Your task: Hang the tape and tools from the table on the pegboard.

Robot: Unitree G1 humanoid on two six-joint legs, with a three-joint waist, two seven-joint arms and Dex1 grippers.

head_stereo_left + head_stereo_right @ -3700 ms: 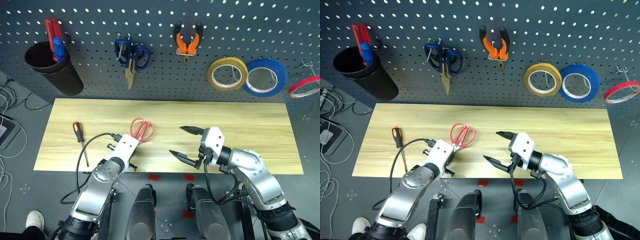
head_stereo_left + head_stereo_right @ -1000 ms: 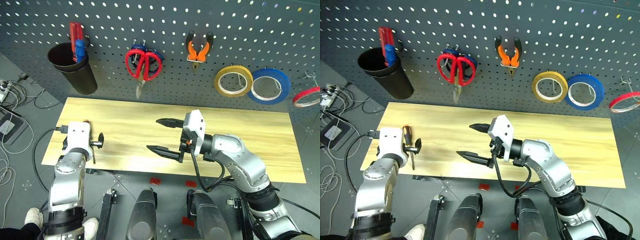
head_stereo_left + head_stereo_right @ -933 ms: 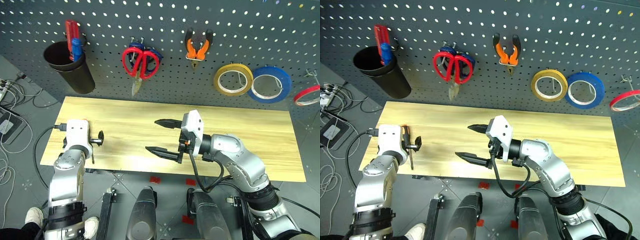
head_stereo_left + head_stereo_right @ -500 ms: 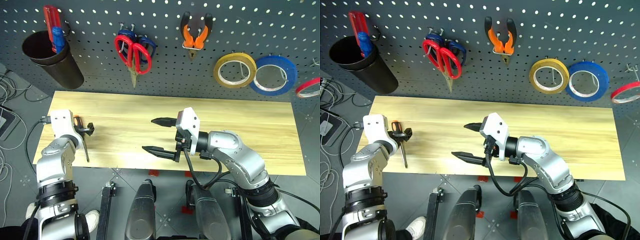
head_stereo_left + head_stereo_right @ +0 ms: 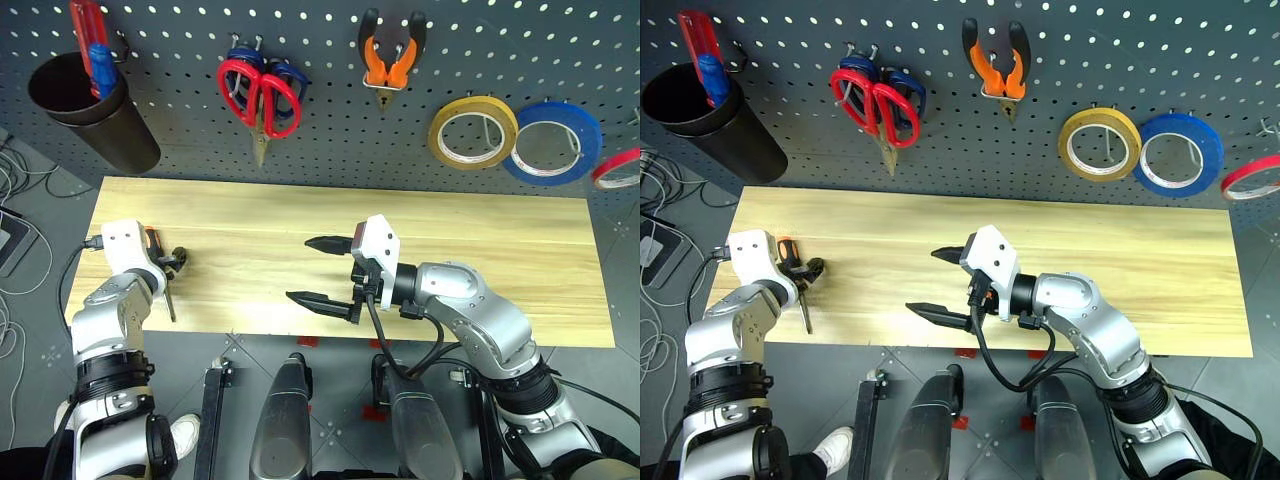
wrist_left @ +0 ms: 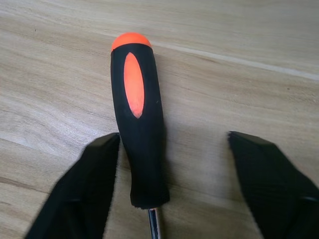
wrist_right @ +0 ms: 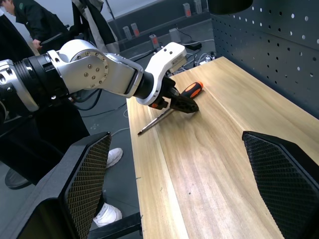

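Note:
The orange-and-black screwdriver (image 6: 137, 124) lies on the wooden table (image 5: 480, 220) near its left end. My left gripper (image 5: 170, 262) is low over it and open, its fingers on either side of the handle; one finger (image 6: 94, 169) touches the handle and the other stands apart. My right gripper (image 5: 320, 270) hovers wide open and empty over the table's middle front. On the pegboard (image 5: 330, 130) hang the red scissors (image 5: 258, 92), the pliers (image 5: 390, 58) and the red tape (image 5: 615, 168).
A black cup (image 5: 95, 110) with a red and a blue screwdriver hangs at the pegboard's left. Blue scissors sit behind the red pair. Yellow tape (image 5: 472, 130) and blue tape (image 5: 552, 140) hang at the right. A person (image 7: 22, 17) stands beyond the table's left end.
The red scissors went from the table to the pegboard. My left gripper shifted left to the screwdriver handle and its fingers have opened around it. The right gripper shifted a little left.

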